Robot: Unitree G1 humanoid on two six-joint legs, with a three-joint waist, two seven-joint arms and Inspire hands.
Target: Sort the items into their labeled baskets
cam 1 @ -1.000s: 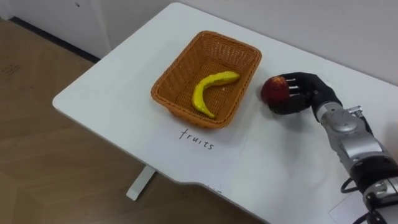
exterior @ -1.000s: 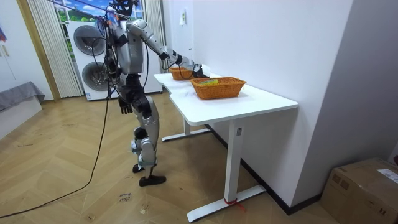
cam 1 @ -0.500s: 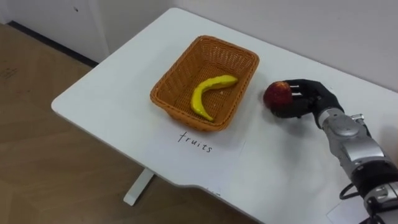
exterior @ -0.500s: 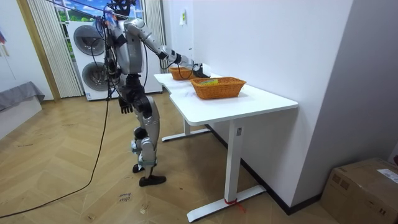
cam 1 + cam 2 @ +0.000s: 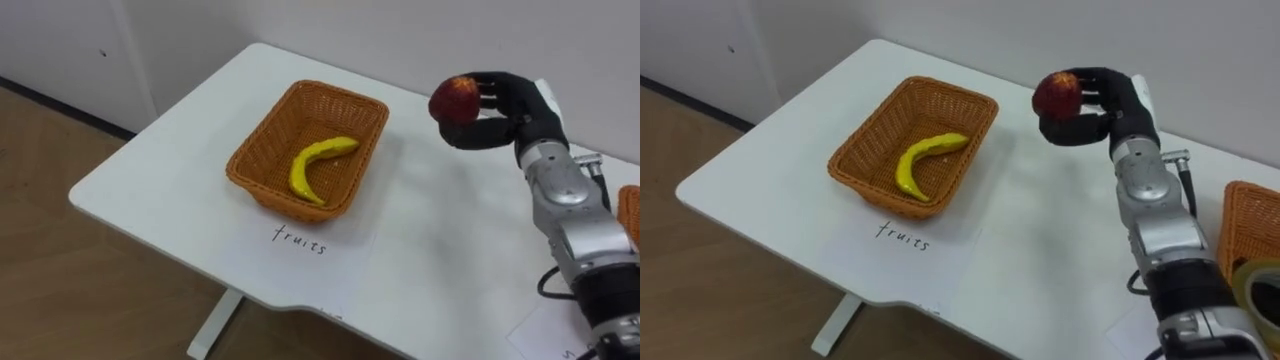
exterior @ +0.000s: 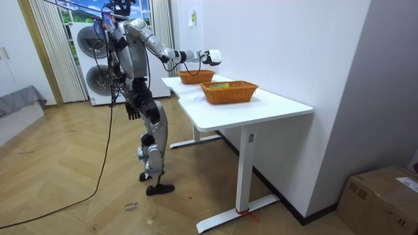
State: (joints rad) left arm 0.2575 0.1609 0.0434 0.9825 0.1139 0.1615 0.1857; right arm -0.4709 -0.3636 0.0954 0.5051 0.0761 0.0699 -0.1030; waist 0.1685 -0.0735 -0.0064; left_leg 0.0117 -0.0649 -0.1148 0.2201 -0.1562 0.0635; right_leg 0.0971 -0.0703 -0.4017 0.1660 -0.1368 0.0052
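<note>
Right hand (image 5: 503,112) clenched round red apple (image 5: 454,98), raised right of fruit basket (image 5: 256,152). Risk: early release drops it beside the basket, and it rolls off the table (image 5: 440,240).

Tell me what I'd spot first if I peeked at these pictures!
The red apple jumps out first: the robot's right hand has its dark fingers curled round it, up in the air above the white table, to the right of the woven basket. Next comes the yellow banana lying inside that basket, with a handwritten label on the table just in front of it.
</note>
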